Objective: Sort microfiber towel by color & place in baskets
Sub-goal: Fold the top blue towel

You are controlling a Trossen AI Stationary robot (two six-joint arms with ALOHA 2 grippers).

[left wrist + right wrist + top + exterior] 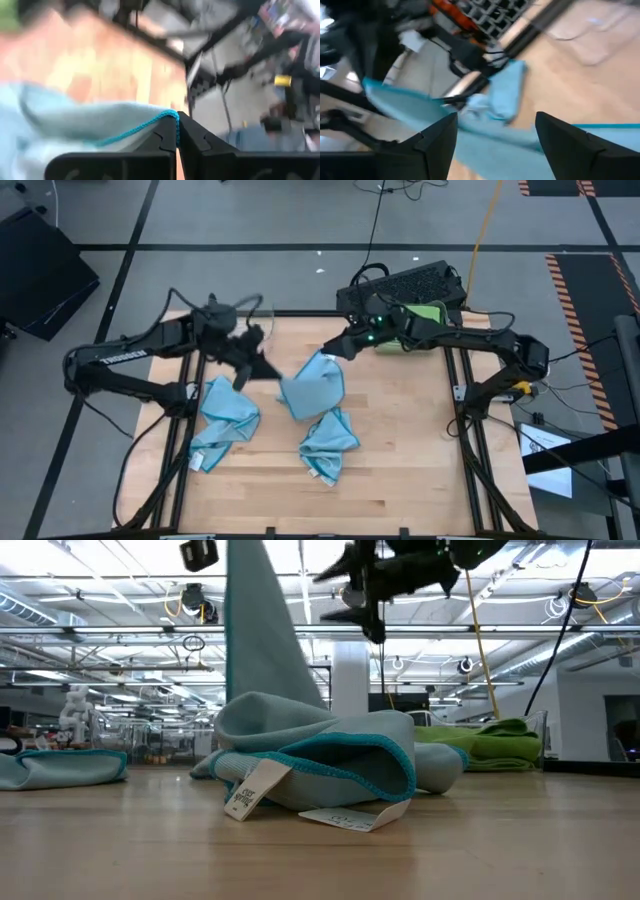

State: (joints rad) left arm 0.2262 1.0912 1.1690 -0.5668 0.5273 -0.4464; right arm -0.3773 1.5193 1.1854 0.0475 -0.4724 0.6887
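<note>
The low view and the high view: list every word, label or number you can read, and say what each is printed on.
"TROSSEN": seems to read so in white letters along the left arm, high view; small, so not certain.
White care tag on the blue towel, low view: printed, too small to read.
Second white tag flat on the table beneath the towel: too small to read.
Nothing else is legible.

Premises are a robotics lab or test hall, industrial in build. Open ceiling (100, 630) carries exposed trusses, pipes and strip lights. The floor (250, 220) is grey concrete marked with tape lines and orange hazard stripes (590, 285). Loose cables (375, 220) cross it. Benches with equipment, possibly further rigs, line the far wall (90, 725).
</note>
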